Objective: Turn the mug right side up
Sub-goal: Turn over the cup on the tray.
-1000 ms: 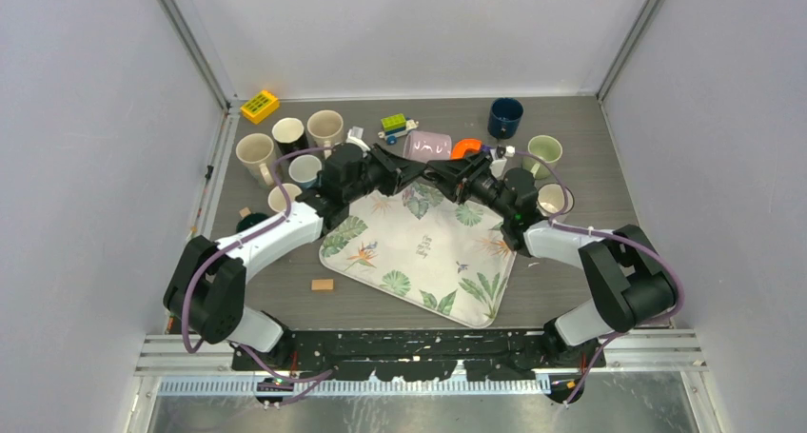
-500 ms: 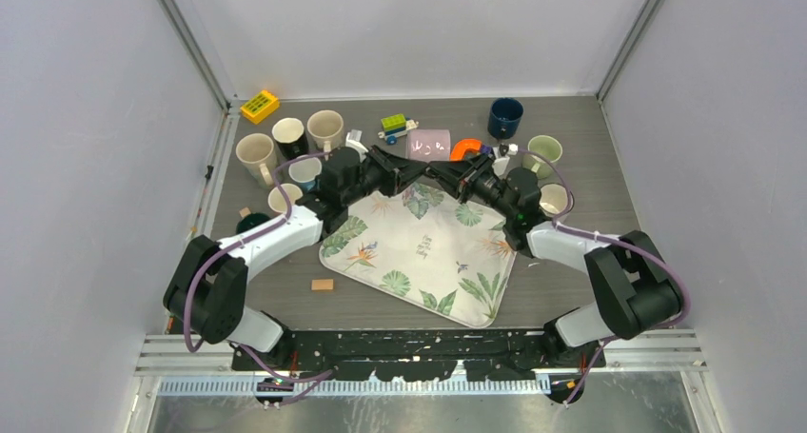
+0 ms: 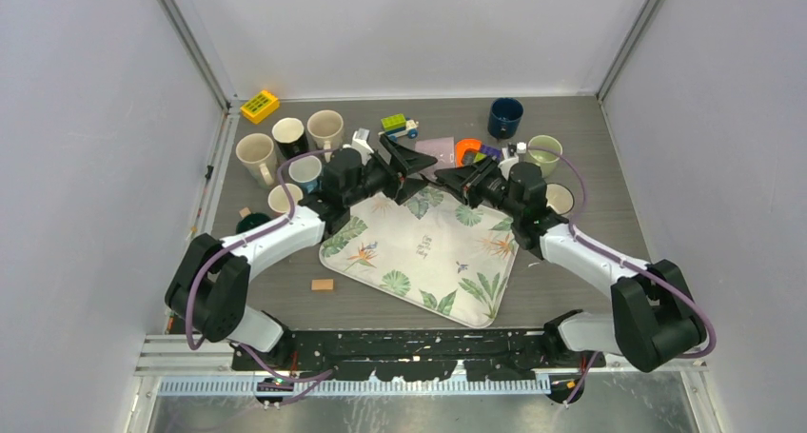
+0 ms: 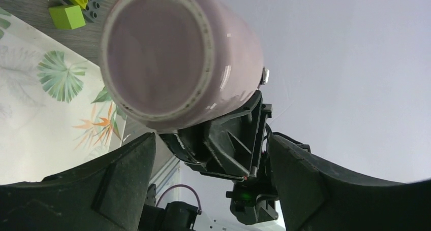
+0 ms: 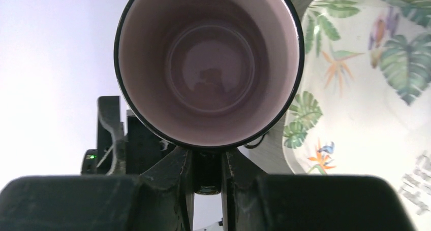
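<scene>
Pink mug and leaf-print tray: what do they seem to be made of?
Pink mug: likely glazed ceramic. It is glossy, with reflections inside, and has a paler, unglazed-looking ring around its base. Leaf-print tray: probably rigid plastic or melamine. It lies flat, has rounded corners and a raised rim.

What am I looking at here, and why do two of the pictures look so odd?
Two robot arms work at a table, filmed from above. The other two pictures come from small cameras on their wrists, looking along the fingers. The right gripper is clamped on the handle of a pink mug, held roughly on its side near a leaf-patterned tray. The left gripper is opening to let go of the mug. Other mugs and toy bricks lie around.
</scene>
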Robot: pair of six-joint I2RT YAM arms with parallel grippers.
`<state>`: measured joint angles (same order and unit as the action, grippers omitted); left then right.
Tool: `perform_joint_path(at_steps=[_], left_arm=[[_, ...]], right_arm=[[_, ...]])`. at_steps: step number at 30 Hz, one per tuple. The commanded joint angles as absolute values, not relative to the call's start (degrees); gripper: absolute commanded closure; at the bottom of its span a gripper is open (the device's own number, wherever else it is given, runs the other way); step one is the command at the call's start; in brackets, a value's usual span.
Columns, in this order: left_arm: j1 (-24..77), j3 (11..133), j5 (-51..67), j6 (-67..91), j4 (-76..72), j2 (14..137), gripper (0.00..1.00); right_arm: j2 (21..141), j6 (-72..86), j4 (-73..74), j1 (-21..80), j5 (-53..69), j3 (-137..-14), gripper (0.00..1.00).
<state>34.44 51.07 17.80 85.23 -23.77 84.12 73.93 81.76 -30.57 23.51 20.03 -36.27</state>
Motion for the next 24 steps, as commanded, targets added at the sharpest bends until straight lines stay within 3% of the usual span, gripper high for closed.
perform_joint_path(at_steps=[1,14,24], left_arm=[[34.54,51.80,18.55,82.85,-24.93,83.00,0.16],[34.52,57.40,7.35,59.79,7.87,71.16,0.09],[34.54,58.20,3.41,50.24,21.13,64.14,0.06]], right_arm=[[68.80,74.93,-27.92,23.80,18.11,-41.90,0.99],[69.65,47.39,6.15,23.97,8.18,-58.90,0.99],[83.64,33.97,14.96,25.95,5.82,-74.05,0.99]])
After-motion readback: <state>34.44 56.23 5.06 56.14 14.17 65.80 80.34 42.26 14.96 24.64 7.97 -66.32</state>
